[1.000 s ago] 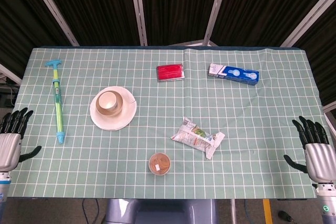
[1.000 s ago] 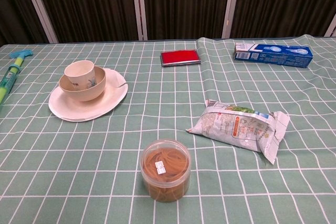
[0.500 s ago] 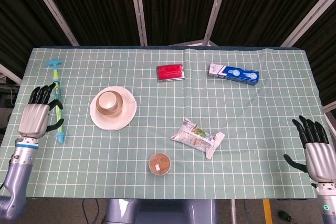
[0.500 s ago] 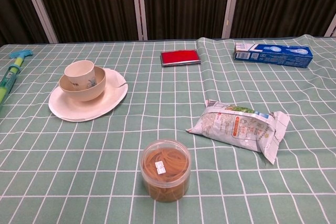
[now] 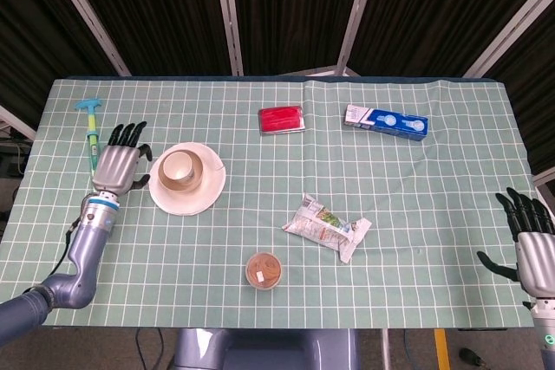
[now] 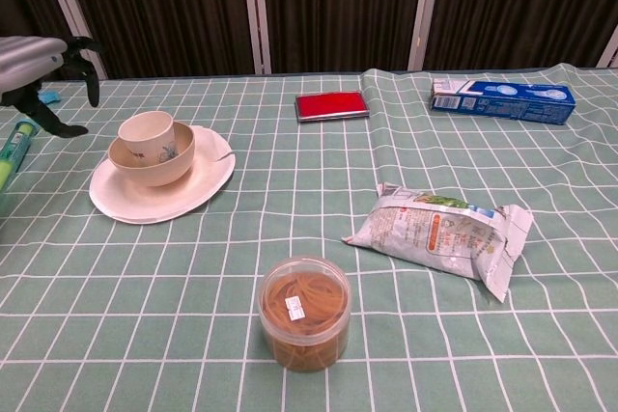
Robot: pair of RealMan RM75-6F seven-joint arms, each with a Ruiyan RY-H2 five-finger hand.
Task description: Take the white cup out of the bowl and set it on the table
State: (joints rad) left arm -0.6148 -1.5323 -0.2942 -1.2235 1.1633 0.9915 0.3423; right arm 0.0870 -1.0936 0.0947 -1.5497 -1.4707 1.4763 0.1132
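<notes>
Left hand [image 5: 120,166], fingers [image 5: 128,133] spread and empty, just beside the white cup [image 6: 146,129], which stands in the bowl [image 6: 153,160] on a plate [image 6: 164,195]. Risk: a glancing closure could tip cup and bowl together. Right hand [image 5: 536,253] released, cropped at frame edge.

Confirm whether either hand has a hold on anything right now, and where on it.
Nothing is held. The left hand is open beside the plate, short of the white cup, which sits in the bowl. The right hand is open at the table's edge.
</notes>
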